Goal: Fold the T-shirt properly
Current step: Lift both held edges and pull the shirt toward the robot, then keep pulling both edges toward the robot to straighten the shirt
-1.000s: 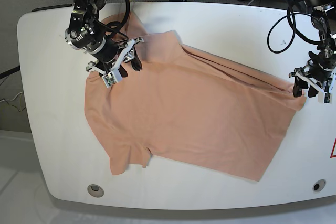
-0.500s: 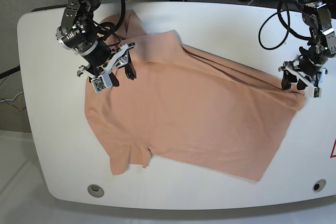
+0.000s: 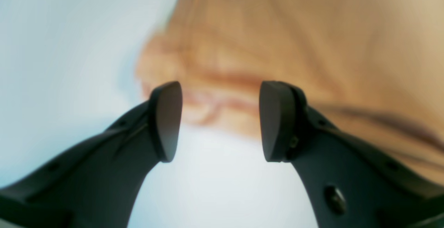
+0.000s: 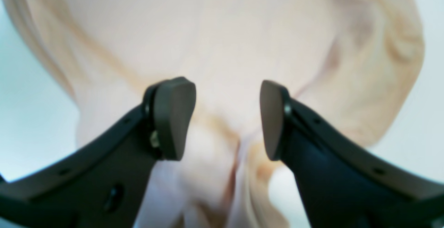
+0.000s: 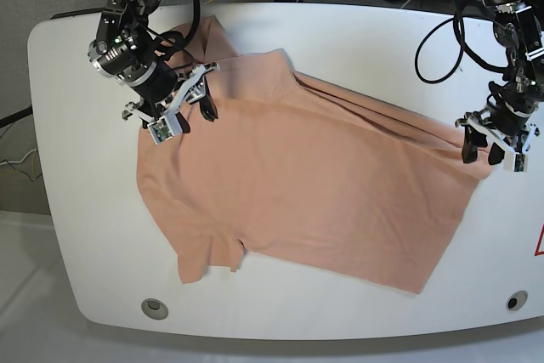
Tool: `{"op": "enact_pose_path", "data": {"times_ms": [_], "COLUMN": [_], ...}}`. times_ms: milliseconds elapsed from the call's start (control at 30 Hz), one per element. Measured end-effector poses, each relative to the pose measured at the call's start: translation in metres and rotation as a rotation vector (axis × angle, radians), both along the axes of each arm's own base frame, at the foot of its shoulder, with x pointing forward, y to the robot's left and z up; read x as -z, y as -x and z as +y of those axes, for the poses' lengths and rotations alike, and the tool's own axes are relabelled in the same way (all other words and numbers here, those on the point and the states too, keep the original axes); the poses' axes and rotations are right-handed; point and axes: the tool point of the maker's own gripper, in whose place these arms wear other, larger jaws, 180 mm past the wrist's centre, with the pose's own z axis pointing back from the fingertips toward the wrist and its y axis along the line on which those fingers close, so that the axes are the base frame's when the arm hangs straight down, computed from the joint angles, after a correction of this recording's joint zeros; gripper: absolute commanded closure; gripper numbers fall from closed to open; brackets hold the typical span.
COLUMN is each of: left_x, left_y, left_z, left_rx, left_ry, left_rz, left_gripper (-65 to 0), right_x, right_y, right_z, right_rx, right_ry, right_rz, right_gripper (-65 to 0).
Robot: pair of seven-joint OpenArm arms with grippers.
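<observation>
The salmon-pink T-shirt (image 5: pixel 306 184) lies spread flat across the white table (image 5: pixel 76 167), with a sleeve toward the front left. My right gripper (image 5: pixel 194 116) hovers over the shirt's upper-left part near the shoulder. In the right wrist view, the right gripper (image 4: pixel 225 117) is open, with cloth (image 4: pixel 225 40) showing in the gap and nothing pinched. My left gripper (image 5: pixel 480 155) hangs at the shirt's far right corner. The left wrist view is blurred; there the left gripper (image 3: pixel 222 120) is open, and the shirt's rumpled edge (image 3: pixel 215 82) lies just past the tips.
Black cables (image 5: pixel 442 48) loop down from both arms along the table's back edge. Two round grommets (image 5: pixel 154 306) (image 5: pixel 516 301) sit near the front corners. A red mark (image 5: pixel 540 242) shows at the right edge.
The right arm has drawn up and to the left, and its jaws have spread a little. The left arm shifted in toward the shirt's right corner. The shirt has barely moved.
</observation>
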Motion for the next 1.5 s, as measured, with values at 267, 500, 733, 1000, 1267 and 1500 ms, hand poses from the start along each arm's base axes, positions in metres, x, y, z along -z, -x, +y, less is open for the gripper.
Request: {"op": "enact_pose_path", "data": {"times_ms": [267,500,733,1000,1267,1500], "left_x": [-0.016,-0.013,-0.001,0.022,0.036,0.062], "left_y": [-0.006,-0.008,-0.029,-0.031,-0.035,-0.025], "left_z": [-0.004,0.006,-0.008,-0.007,-0.016,-0.004], "left_rx": [0.018,0.014,0.069,0.080,0.098,0.064], "left_ry": [-0.020,-0.108,-0.154,-0.177,-0.145,-0.134], "left_rz": [-0.040,-0.022,-0.039,0.025,0.047,0.133], "left_gripper": [-33.0,-33.0,-33.0,-33.0,-33.0,-33.0], "right_x": [0.012,0.022,0.031,0.037,0.044,0.047], "right_y": [0.025,0.044,0.057,0.071,0.084,0.087], "right_z": [-0.009,-0.023,-0.037,-0.032,-0.032,-0.031], "right_rx": [-0.005,0.016,0.083,0.076,0.076,0.078], "right_ry": [0.049,0.059,0.066,0.050,0.050,0.047], "right_rz": [0.057,0.103,0.144,0.176,0.209,0.220], "right_gripper": [-31.6,-31.6,-31.6,-31.6,-31.5,-31.5]}}
